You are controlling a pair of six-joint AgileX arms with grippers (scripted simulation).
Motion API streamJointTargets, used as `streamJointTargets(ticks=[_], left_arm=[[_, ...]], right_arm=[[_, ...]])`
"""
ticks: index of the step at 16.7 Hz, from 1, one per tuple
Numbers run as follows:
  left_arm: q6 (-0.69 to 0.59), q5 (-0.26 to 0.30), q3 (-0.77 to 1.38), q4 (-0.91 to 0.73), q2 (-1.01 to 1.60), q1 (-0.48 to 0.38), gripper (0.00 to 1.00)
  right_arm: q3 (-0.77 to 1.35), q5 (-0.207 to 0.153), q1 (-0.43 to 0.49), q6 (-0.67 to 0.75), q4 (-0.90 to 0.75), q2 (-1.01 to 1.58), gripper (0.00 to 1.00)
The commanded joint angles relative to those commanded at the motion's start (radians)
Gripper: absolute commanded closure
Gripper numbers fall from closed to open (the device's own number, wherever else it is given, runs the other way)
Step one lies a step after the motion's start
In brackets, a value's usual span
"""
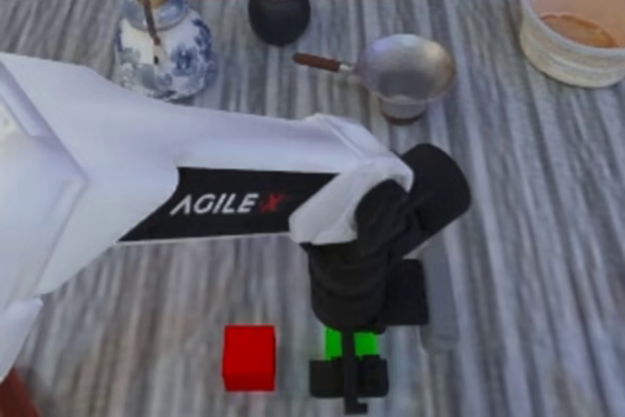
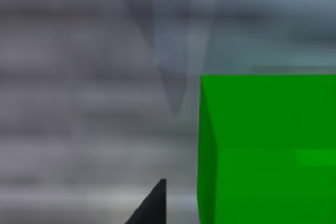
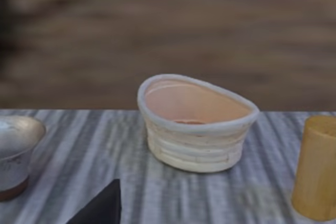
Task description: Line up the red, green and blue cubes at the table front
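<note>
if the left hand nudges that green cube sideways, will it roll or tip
The green cube probably slides rather than rolls: its faces look flat and square. Tipping seems unlikely, as it sits low on the table. The left hand is right at it.

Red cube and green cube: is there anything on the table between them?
No. In the top view, only bare table shows between the red cube and the green cube, which sits at the left gripper.

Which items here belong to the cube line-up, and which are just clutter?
Job: red cube; green cube, under the left end effector. No blue cube in view.

Clutter: teapot, black ball, metal ladle, beige bowl, yellow cylinder.
</note>
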Motion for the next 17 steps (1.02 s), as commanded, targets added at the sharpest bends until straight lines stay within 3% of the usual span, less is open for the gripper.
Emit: streamJointTargets(ticks=[10, 17], left_arm=[[0.0, 0.0, 0.003, -0.004, -0.002, 0.002, 0.0], [0.0, 0.0, 0.141, -0.22, -0.071, 0.015, 0.0]], right_arm=[[0.0, 0.0, 0.0, 0.0, 0.0, 0.0, 0.0], [0.0, 0.0, 0.0, 0.0, 0.0, 0.0, 0.0]])
